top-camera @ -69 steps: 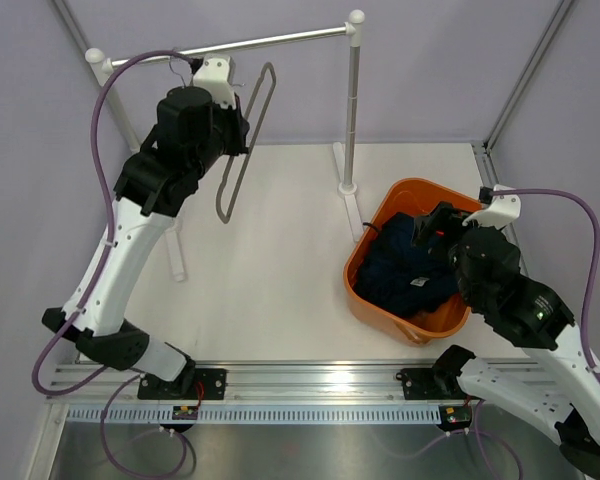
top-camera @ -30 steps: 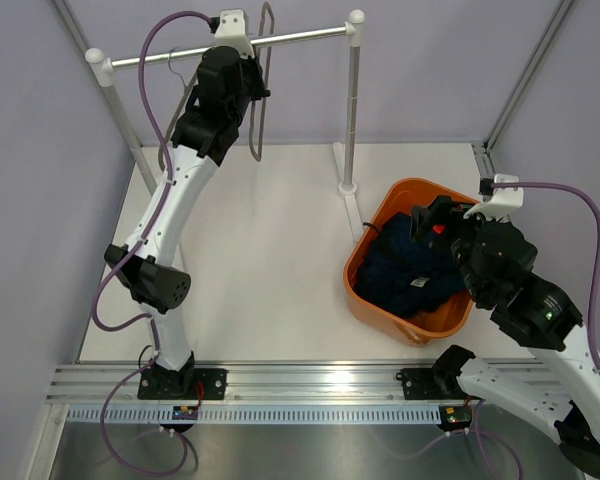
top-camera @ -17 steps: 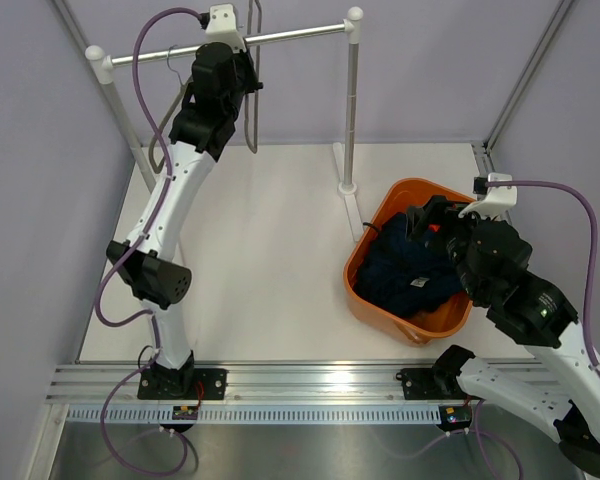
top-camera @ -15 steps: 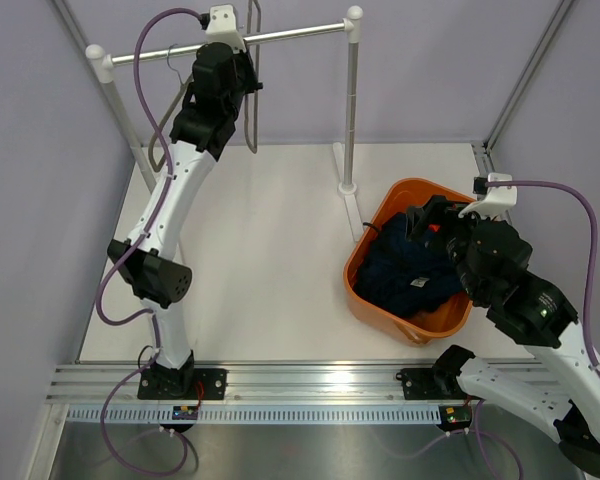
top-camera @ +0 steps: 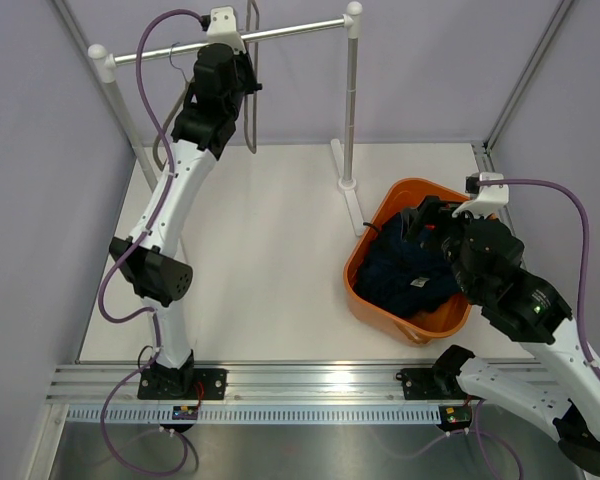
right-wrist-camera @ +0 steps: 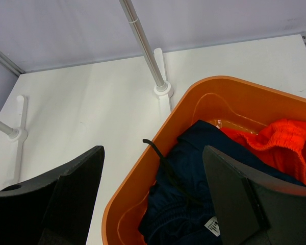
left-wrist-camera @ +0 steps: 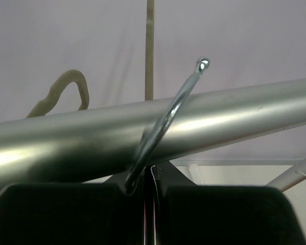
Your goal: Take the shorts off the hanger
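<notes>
Up at the rail (left-wrist-camera: pixel 245 112), the left wrist view gives what the overhead cannot: a metal hook (left-wrist-camera: pixel 166 122) lies slantwise over the bar, tip up and to the right, its lower end running down into the left gripper (left-wrist-camera: pixel 150 190). The black fingers (left-wrist-camera: pixel 66 214) are pressed together on the hanger's neck. A second hanger (left-wrist-camera: pixel 66 82) sits further along the bar, with its hook and part of its beige body showing.

From overhead, the hanger (top-camera: pixel 250 125) is bare and seen edge-on. Its long axis runs across the rail.

The right wrist view looks into the orange basket (right-wrist-camera: pixel 234 84), which the overhead shows with a dark heap in it. The navy shorts (right-wrist-camera: pixel 194 153) lie crumpled inside with a black drawstring trailing to the rim, so I cannot tell which way they point. An orange garment (right-wrist-camera: pixel 275 143) lies beside them, touching. The right gripper (right-wrist-camera: pixel 152 168) hangs over the basket with its fingers wide apart, holding nothing.

The table is white and matte. Pale lilac walls (top-camera: pixel 430 60) stand behind it, and the rail's post (top-camera: pixel 351 100) is planted just beside the basket.
</notes>
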`<state>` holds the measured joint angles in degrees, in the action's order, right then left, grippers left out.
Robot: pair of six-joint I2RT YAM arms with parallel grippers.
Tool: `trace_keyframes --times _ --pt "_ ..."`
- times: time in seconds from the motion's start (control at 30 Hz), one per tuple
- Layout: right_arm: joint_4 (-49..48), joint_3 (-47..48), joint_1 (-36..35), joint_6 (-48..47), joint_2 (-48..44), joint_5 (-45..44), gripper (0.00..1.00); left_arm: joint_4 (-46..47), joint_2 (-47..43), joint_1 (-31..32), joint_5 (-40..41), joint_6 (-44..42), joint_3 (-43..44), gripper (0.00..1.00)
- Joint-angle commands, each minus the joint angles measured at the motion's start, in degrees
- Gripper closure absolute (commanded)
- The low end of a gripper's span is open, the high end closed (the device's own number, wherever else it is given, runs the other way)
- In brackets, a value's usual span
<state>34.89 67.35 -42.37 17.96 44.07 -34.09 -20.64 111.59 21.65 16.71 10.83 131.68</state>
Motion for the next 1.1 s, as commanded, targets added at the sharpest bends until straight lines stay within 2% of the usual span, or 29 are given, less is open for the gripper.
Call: trace_keyframes --times 0.0,0.27,0.5,0.63,0.87,0.9,1.07 --pt "-2.11 -0.29 0.18 -0.20 0.40 0.95 0.13 4.73 -2.08 -0.64 0.69 -0.02 -0.89 0.98" --pt "-2.11 -0.47 0.27 -0.11 0.40 1.30 0.13 5.00 -3.48 -0.64 0.60 -0.20 -2.48 0.97" --pt "-2.37 -0.99 0.27 0.24 0.40 1.65 0.13 5.79 -5.50 -0.64 0.17 -0.28 -4.58 0.91" --pt "-2.64 -1.43 0.27 0.41 0.22 1.74 0.13 6.93 -7.52 -0.56 0.34 -0.63 -6.78 0.84" --pt "-3.08 -1.61 0.27 0.41 0.57 2.09 0.13 7.37 -11.48 -0.29 0.25 -1.95 -9.94 0.67" --pt "-2.99 -1.52 0.18 0.50 0.66 2.27 0.13 7.37 -12.79 -0.20 0.34 -2.21 -10.30 0.62" --pt "-3.34 -1.70 0.27 1.03 0.49 2.71 0.12 7.02 -17.01 0.15 0.16 -3.01 -13.20 0.52"
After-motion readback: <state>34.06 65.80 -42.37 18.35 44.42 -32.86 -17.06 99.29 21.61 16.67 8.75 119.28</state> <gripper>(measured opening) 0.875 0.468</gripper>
